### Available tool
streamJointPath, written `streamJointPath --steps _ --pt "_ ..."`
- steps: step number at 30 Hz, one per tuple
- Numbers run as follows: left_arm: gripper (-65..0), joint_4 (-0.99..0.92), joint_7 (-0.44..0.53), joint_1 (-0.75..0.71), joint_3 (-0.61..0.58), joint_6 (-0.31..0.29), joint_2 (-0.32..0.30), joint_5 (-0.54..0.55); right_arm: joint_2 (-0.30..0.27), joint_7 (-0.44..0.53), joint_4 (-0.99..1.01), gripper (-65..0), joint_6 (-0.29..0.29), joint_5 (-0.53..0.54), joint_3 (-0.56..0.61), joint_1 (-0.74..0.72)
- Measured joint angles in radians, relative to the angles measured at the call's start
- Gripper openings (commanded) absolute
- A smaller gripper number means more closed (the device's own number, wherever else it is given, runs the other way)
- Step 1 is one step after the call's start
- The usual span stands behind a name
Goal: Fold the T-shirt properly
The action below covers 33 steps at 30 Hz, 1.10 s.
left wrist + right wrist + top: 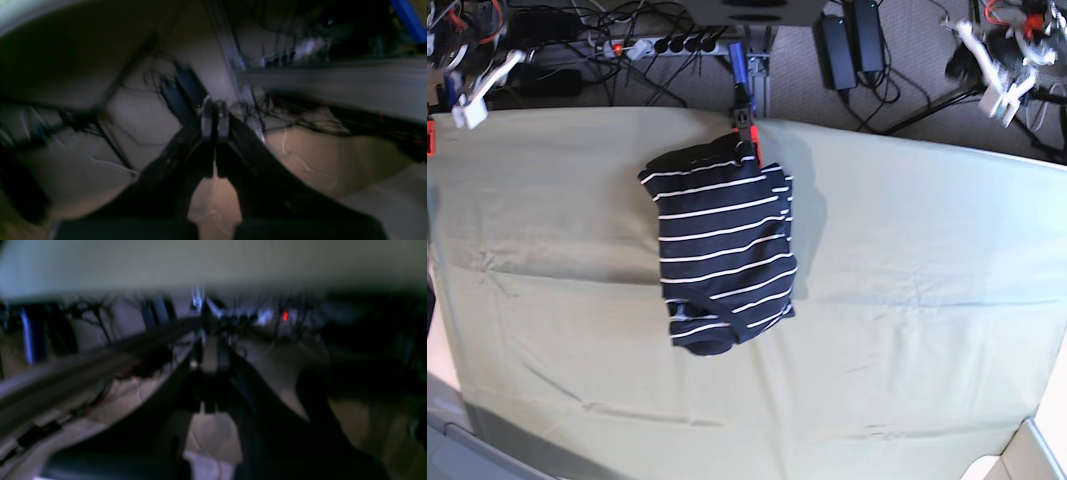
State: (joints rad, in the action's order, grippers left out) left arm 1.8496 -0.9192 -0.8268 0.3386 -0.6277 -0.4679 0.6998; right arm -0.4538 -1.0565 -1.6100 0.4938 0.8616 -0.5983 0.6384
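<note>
T-shirt [723,258] lies folded in a compact bundle on the surface [927,300] (upper centre, near the far edge). Both my jaws are closed, holding nothing, well clear. I would only square loose edges gently.
</note>
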Motion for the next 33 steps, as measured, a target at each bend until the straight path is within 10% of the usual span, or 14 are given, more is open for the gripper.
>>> streamJointPath --steps 18,33 --pt "-65.0 -0.708 0.067 0.239 -0.453 0.2 0.027 -0.172 0.122 0.043 0.143 -65.0 -0.003 -0.169 0.198 0.098" --pt "-65.0 -1.215 0.064 0.613 -0.538 0.22 0.194 -0.238 0.124 0.06 0.687 -65.0 -0.03 -0.284 0.409 -0.247"
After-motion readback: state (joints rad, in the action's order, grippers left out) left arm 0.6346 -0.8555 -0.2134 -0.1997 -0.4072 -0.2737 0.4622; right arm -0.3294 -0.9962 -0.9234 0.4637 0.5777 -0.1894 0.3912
